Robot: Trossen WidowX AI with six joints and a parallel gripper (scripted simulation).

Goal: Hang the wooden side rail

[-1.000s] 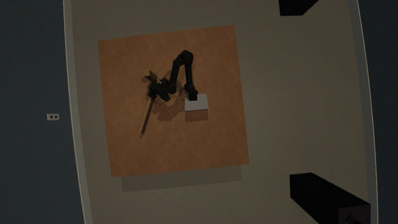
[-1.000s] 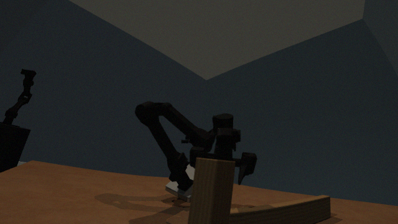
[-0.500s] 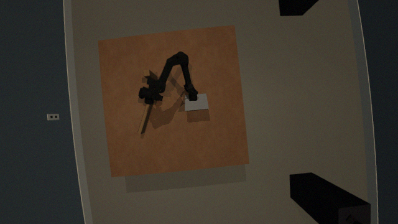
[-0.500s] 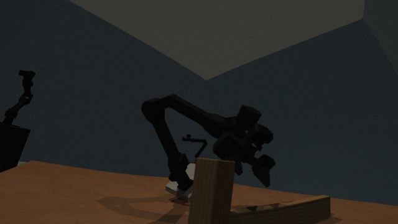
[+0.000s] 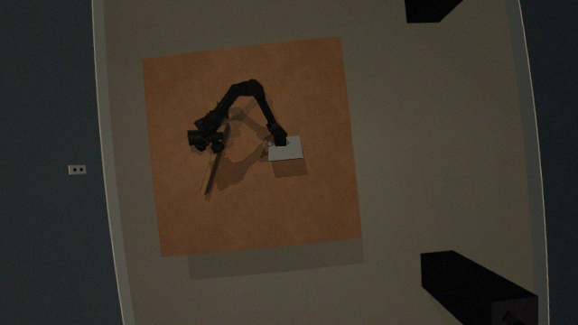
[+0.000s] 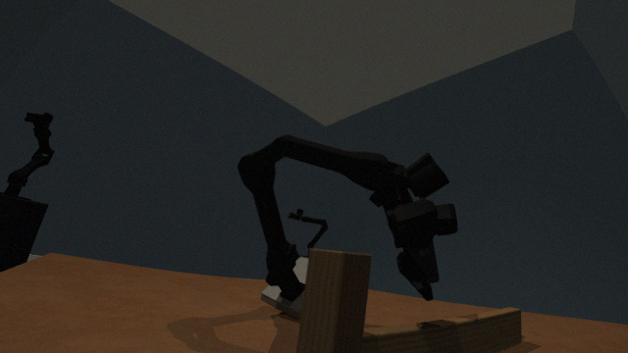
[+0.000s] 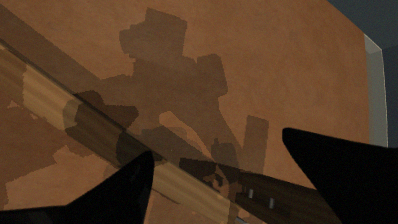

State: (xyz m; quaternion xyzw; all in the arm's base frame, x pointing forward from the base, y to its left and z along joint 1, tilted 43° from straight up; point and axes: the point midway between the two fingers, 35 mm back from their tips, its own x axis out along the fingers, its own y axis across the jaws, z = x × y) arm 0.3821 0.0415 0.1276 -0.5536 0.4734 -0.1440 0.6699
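Slanting across the orange table [image 5: 289, 208] [image 6: 123, 299] [image 7: 300, 75], the wooden side rail [image 5: 208, 181] [image 6: 496, 324] [image 7: 190, 187] lies long and low. Seen from the top, its long axis runs from one o'clock to seven o'clock, the far end pointing to seven; the rail lies to the eight-to-nine o'clock side of the arm's pale base plate [image 5: 293, 153]. In the exterior view it reaches from beside the foot of the upright headboard post [image 6: 334, 299] [image 7: 290, 200] towards between two and three o'clock, far end down on the table.

From the wrist, the axis goes from ten o'clock to four o'clock, the four o'clock end near the post. A bit of grey metal [image 7: 241, 220] shows at that end, partly cut off by the bottom edge; whether the hooks sit on anything, I cannot tell. Two pale pins [image 7: 251, 193] show on the post, at five o'clock from the view's middle.

Above the rail hangs the gripper [image 5: 218, 147] [image 6: 433, 290] [image 7: 218, 145], fingers spread wide and nothing between them, tips pointing to about five o'clock in the exterior view.
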